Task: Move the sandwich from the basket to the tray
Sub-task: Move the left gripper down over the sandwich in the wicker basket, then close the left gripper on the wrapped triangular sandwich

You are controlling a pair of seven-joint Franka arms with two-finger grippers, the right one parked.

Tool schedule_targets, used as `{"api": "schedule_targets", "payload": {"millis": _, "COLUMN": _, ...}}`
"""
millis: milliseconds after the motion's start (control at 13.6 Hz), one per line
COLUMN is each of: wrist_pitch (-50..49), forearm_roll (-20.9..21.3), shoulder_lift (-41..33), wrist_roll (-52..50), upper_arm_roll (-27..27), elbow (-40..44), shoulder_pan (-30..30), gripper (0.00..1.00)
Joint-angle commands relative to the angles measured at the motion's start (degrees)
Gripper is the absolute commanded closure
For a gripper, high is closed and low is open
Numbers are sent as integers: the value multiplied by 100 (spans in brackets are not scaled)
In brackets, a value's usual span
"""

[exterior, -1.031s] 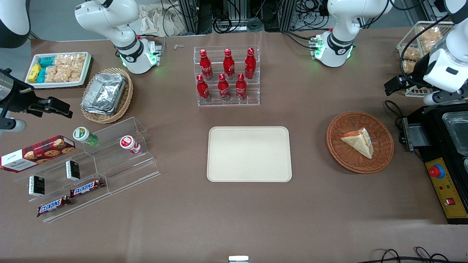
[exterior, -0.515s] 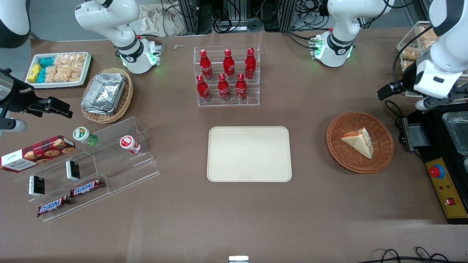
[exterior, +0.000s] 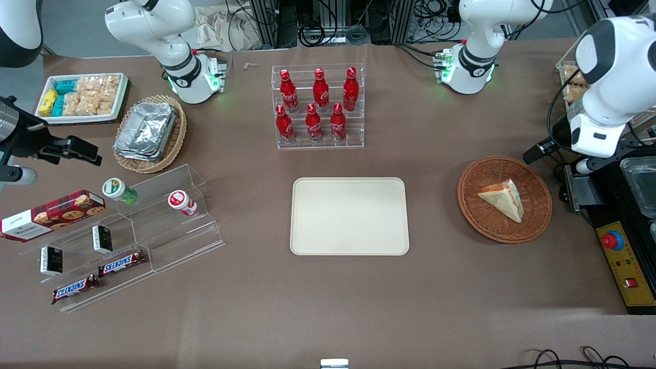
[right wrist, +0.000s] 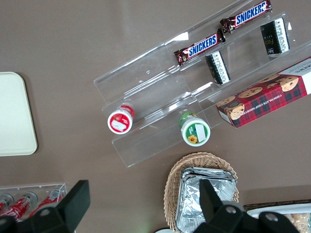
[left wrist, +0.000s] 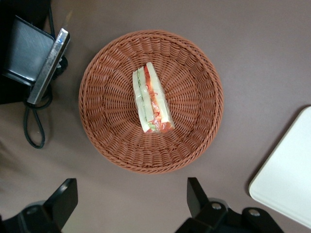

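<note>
sandwich (left wrist: 152, 100) found lying in the middle of the basket (left wrist: 106, 77), a triangular wedge of white bread in clear wrap, resting on its crust edge with cut edge turned upward toward the wrist camera. along that edge: pale bread outside, green layer, then orange-red filling bunching toward the thick end. from the front, seen as a cream wedge (exterior: 503, 199) with the orange-red strip on the side facing the tray, narrow tip pointing nearer to the front camera. basket round, shallow, reddish-brown wicker, sitting flat on the brown table (exterior: 328, 302) toward the working arm's end. tray (exterior: 349, 216) cream-beige, rounded corners, low rim, bare, at mid-table well apart from the basket; only one corner (left wrist: 286, 184) caught by the wrist view, remainder cut off. gripper (left wrist: 131, 206) hovering above the table just beside the basket rim, not over the sandwich, touching nothing; fingers (left wrist: 197, 194) spread wide apart, nothing between them. only the two dark fingertips and part of the mount visible in the wrist view, rest cut off at the frame edge. in the front view, gripper largely hidden under the white wrist housing (exterior: 594, 134); only a dark projecting part showing there. black equipment (exterior: 622, 220) at the table edge partly cut off; its nature hard to make out beyond a red button and a dark cable.
</note>
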Motion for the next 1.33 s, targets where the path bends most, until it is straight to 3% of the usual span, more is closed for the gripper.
{"api": "schedule_targets", "payload": {"millis": 0, "wrist_pitch": 529, "forearm_roll": 43, "shoulder_lift": 133, "wrist_roll": -291, "upper_arm_roll": 102, "elbow": -348, "shoulder_pan": 3, "gripper": 0}}
{"api": "schedule_targets", "payload": {"millis": 663, "wrist_pitch": 1831, "forearm_roll": -71, "shoulder_lift": 1170, "wrist_roll": -791, "upper_arm_roll": 357, "elbow": -674, "shoulder_pan": -49, "gripper": 0}}
{"api": "schedule_targets", "payload": {"millis": 1252, "wrist_pitch": 2219, "forearm_roll": -335, "shoulder_lift": 1645, "wrist_roll": -977, "upper_arm_roll": 322, "elbow": -656, "shoulder_pan": -85, "gripper": 0}}
